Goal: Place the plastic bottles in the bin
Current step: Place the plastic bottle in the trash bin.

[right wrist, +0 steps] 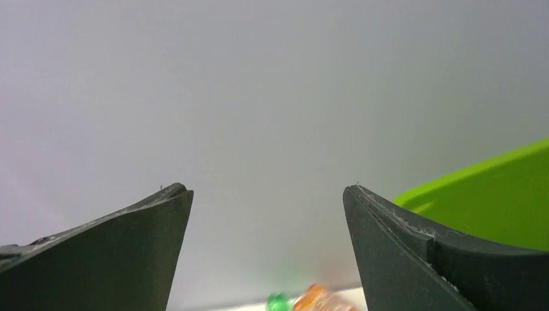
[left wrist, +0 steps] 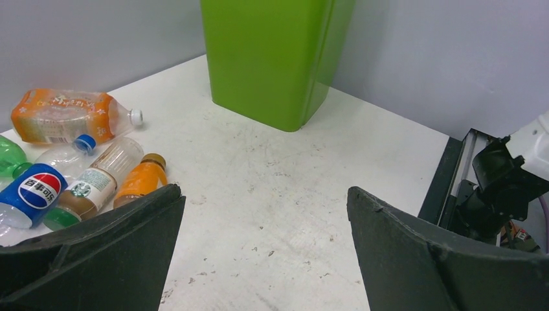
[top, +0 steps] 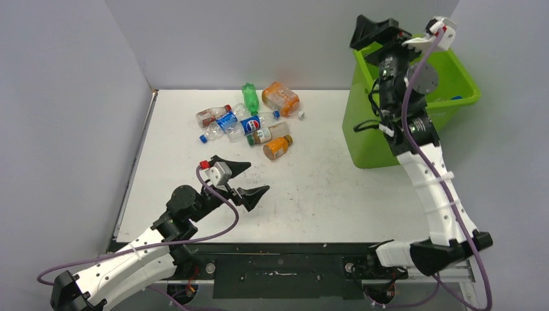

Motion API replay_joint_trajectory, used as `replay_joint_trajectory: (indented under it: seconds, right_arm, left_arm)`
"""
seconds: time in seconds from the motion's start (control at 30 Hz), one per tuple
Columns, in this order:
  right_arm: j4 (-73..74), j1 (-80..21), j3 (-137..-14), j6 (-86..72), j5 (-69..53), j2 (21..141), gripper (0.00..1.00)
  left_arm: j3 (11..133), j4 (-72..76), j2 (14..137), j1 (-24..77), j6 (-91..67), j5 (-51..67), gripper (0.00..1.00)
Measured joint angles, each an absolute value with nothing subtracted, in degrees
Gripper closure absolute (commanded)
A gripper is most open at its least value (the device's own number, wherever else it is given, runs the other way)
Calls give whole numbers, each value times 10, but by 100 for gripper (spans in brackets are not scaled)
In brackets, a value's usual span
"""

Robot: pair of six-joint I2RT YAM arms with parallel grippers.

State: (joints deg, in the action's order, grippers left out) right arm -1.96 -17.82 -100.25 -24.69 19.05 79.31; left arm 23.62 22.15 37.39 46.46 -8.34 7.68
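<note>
Several plastic bottles (top: 249, 120) lie in a cluster at the back middle of the table: a large orange-labelled one (top: 280, 98), a green one (top: 249, 95), a blue Pepsi one (top: 250, 123) and a small orange one (top: 277, 147). The lime-green bin (top: 362, 139) stands at the back right. My left gripper (top: 236, 178) hovers open over bare table in front of the cluster, with the bottles (left wrist: 90, 188) to its left. My right gripper (top: 374, 32) is raised at the bin's back left corner. Its jaws stand open and empty, facing the grey wall, with the bin's rim (right wrist: 492, 194) to its right.
A blue item (top: 456, 98) shows inside the bin. Grey walls close the table at the left and back. The right arm's base (left wrist: 498, 188) and the black front rail lie to the right of my left gripper (left wrist: 263, 189). Blurred bottles (right wrist: 317, 299) show low under my right gripper (right wrist: 264, 189).
</note>
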Motion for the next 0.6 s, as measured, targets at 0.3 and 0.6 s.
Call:
replay_joint_trajectory:
  seconds: [0.3, 0.6]
  right_arm:
    - [-85, -236, -703, -262, -44, 555, 10]
    - [-39, -273, -403, -265, -103, 453, 10]
  left_arm:
    - [274, 175, 382, 465, -97, 15, 4]
    - [325, 95, 441, 463, -98, -121, 4]
